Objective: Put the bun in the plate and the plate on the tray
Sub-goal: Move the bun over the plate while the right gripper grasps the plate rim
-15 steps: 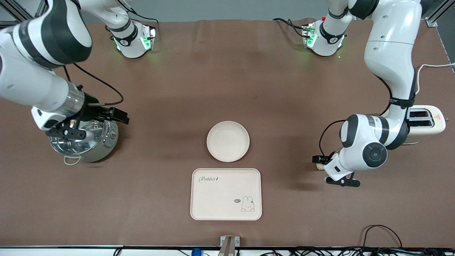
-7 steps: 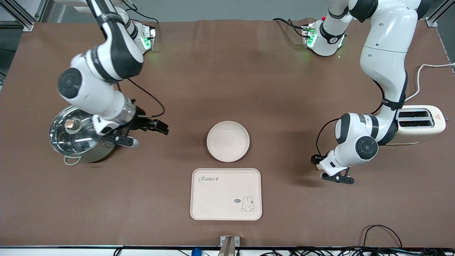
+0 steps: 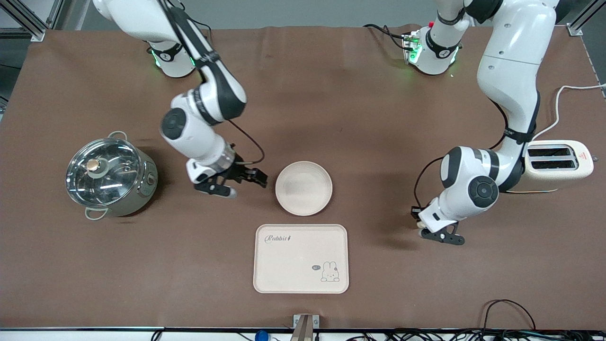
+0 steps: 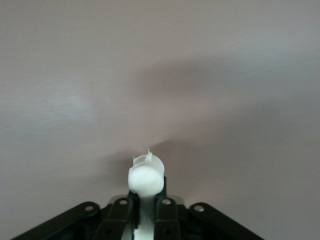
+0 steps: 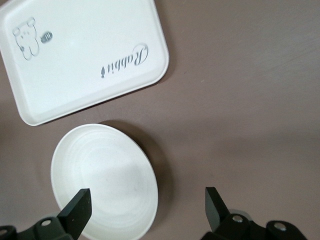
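Observation:
The round cream plate [image 3: 303, 188] sits mid-table, with the "Rabbit" tray [image 3: 301, 258] just nearer the front camera. My left gripper [image 3: 423, 223] hangs low over bare table between the plate and the toaster. It is shut on the small white bun [image 4: 146, 176], whose rounded end pokes out past the fingertips. My right gripper [image 3: 239, 180] is open and empty, above the table beside the plate's rim toward the right arm's end. In the right wrist view the plate [image 5: 102, 180] lies partly between the open fingers [image 5: 80, 207], with the tray [image 5: 85, 55] farther off.
A steel pot with a glass lid [image 3: 111, 177] stands toward the right arm's end of the table. A cream toaster [image 3: 561, 161] stands at the left arm's end. Cables run along the table's front edge [image 3: 506, 308].
My right arm swung from over the pot to beside the plate. My left gripper, holding the bun, shifted slightly toward the plate.

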`<state>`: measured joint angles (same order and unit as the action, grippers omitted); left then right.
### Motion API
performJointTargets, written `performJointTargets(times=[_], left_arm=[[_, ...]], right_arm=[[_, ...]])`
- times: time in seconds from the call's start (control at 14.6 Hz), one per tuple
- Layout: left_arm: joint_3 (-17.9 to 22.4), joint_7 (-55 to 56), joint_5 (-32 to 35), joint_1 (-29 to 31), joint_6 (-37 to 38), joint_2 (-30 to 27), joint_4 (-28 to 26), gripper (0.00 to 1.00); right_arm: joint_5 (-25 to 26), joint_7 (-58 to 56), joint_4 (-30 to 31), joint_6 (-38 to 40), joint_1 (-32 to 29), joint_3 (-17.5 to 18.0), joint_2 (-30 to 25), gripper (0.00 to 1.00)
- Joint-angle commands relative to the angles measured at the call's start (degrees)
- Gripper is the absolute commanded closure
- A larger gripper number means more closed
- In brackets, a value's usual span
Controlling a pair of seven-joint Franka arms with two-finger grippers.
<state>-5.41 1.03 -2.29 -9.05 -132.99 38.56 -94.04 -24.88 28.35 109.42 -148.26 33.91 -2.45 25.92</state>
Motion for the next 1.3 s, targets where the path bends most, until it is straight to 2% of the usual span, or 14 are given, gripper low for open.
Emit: performJointTargets(times=[0.0, 0.14, 0.41, 0.62, 0.68, 0.75, 0.82, 0.89, 0.96, 1.1, 1.23], left_arm=[[-3.37, 10.09, -1.41, -1.49, 7.29, -1.3, 4.99, 0.95], [-6.09, 18.27, -1.49, -3.41, 7.31, 0.01, 5.8, 0.95], [-6.46, 35.32, -1.76, -11.67, 6.96, 5.19, 12.19, 0.95], [-6.46, 41.23, -7.1, -15.02, 4.33, 7.93, 14.85, 0.95], [-6.46, 42.29, -8.6, -15.38, 3.71, 7.93, 14.76, 0.94], [-6.46, 43.08, -9.66, -15.56, 3.62, 8.02, 14.76, 0.88], [-6.46, 43.88, -10.19, -16.6, 3.35, 8.37, 14.76, 0.76], [-6.37, 44.49, -10.2, -17.31, 2.83, 8.46, 14.68, 0.69], [-6.46, 44.85, -10.2, -17.66, 2.56, 8.63, 14.68, 0.56], [-6.37, 45.55, -9.85, -18.45, 1.86, 8.55, 14.5, 0.0], [-6.11, 46.69, -9.76, -19.51, 1.51, 8.55, 14.59, 0.0]], right_arm=[[-1.49, 0.21, -0.44, -4.22, 2.47, -0.54, 3.78, 0.0], [-1.4, -0.14, -0.35, -4.76, 4.14, -0.63, 5.45, 0.06], [-0.61, -0.31, -0.26, -5.89, 6.25, -0.89, 6.69, 0.23], [-0.61, -0.31, 0.0, -8.88, 7.22, -0.98, 8.53, 0.43], [-0.52, -0.4, 0.0, -9.59, 7.4, -0.98, 8.97, 0.46], [-0.52, -0.4, -0.08, -9.85, 7.4, -0.98, 9.24, 0.46], [-0.52, -0.49, 0.0, -9.94, 7.4, -0.98, 9.33, 0.47], [-0.52, -0.4, 0.0, -9.95, 7.4, -1.07, 9.33, 0.51], [-0.52, -0.4, 0.0, -9.95, 7.4, -1.07, 9.5, 0.53], [-0.52, -0.4, -0.08, -10.03, 7.4, -1.16, 9.85, 0.6], [-0.52, -0.4, -0.17, -10.12, 7.31, -1.16, 9.94, 0.76]])
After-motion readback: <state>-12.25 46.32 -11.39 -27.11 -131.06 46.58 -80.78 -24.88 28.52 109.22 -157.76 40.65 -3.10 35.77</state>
